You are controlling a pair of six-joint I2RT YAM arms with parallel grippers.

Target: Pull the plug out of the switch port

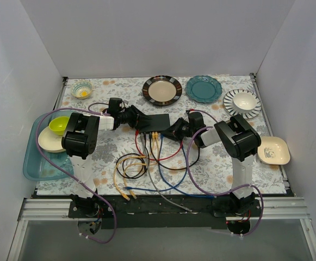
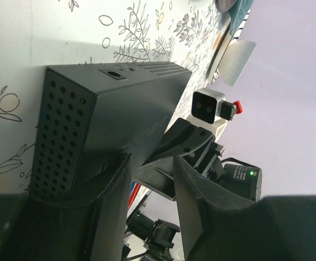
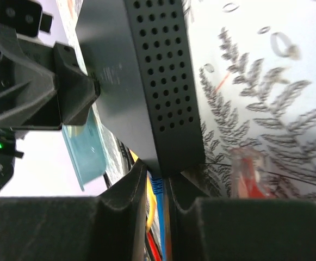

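The switch (image 1: 156,122) is a flat black box lying mid-table, with its sockets on the near edge and several cables plugged in. My left gripper (image 1: 137,120) is at its left end. In the left wrist view the fingers (image 2: 201,201) stand apart around the switch's corner (image 2: 125,109), with one finger against the box. My right gripper (image 1: 171,132) is at the near right corner. In the right wrist view it (image 3: 156,179) is closed on the blue plug (image 3: 158,187), right at the edge of the switch (image 3: 147,81).
Yellow (image 1: 126,173), red (image 1: 171,156), blue (image 1: 171,182) and grey cables trail toward the near edge. A loose red plug (image 3: 247,174) lies beside the switch. Plates (image 1: 162,89) (image 1: 203,88) and a bowl (image 1: 242,102) line the back; a teal tray (image 1: 38,160) stands at the left.
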